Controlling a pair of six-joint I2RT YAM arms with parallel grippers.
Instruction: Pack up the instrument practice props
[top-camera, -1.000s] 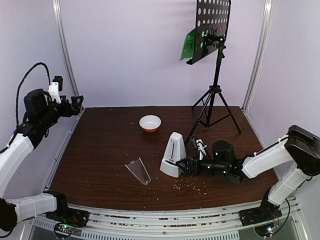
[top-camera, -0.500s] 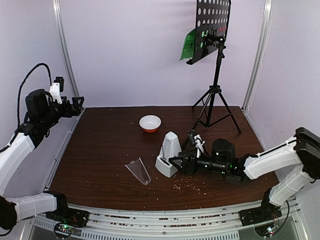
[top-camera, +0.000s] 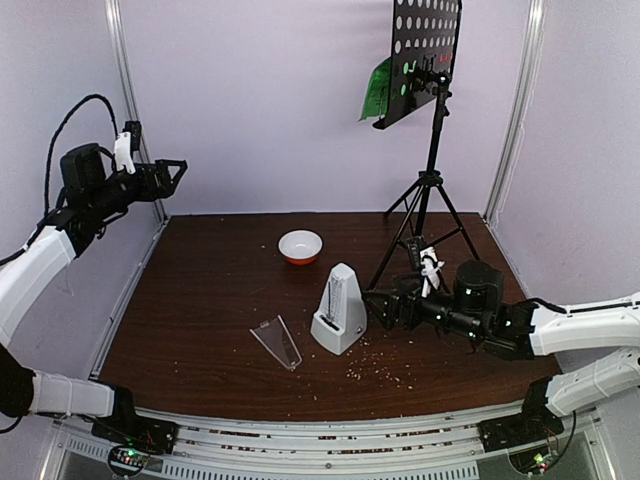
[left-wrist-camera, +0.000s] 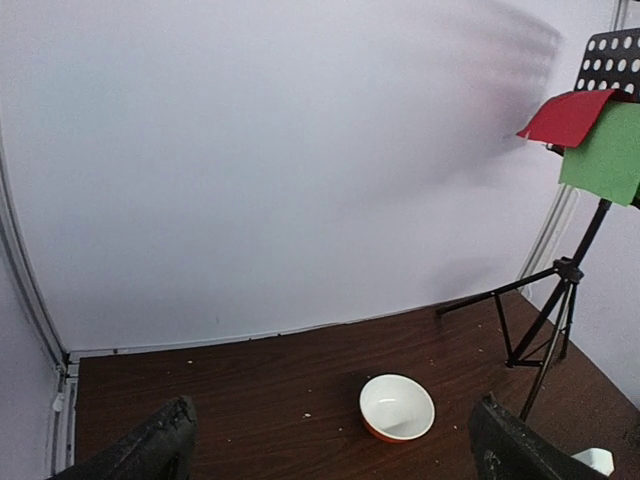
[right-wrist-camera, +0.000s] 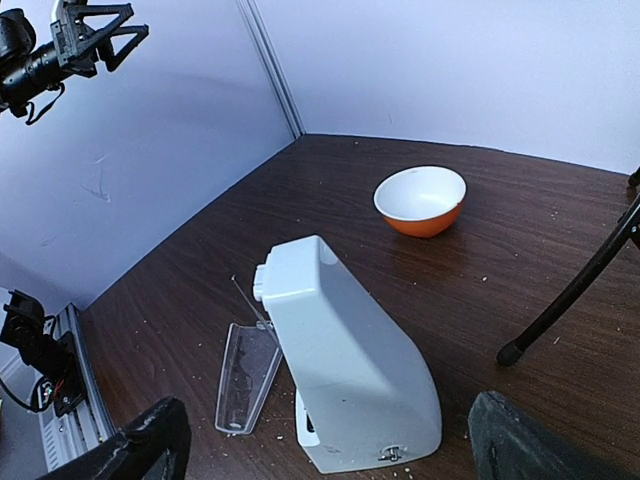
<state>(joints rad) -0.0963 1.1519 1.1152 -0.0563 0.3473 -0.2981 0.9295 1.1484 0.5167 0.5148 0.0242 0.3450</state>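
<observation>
Moved since a second ago: right fingers (right-wrist-camera: 152, 445) have let go of the metronome (top-camera: 338, 322) and drawn back to the right; the metronome stands a little further left and is turned; the left arm has lifted higher.
Right fingers: spread wide, gripping nothing, near the metronome's right side but apart from it.
Left fingers (left-wrist-camera: 150, 452): spread, empty, high over the left edge of the surface (top-camera: 200, 300), well apart from every prop.
Metronome: upright on the surface, uncovered, between the clear cover (top-camera: 278, 343) and the right fingers.
Clear cover: lying flat near the metronome's left side, not fitted.
Music stand (top-camera: 433, 150): fully erect at back right, tripod legs splayed.
Pages: red sheet (left-wrist-camera: 565, 115) and green sheet (left-wrist-camera: 605, 155) hang on the stand's desk.
Bowl (top-camera: 300, 246): behind the metronome, not a prop.
Done: apparently only the metronome's placing; nothing looks packed.
Left, as I judge: cover onto metronome, pages off, stand folded, so an early stage.
</observation>
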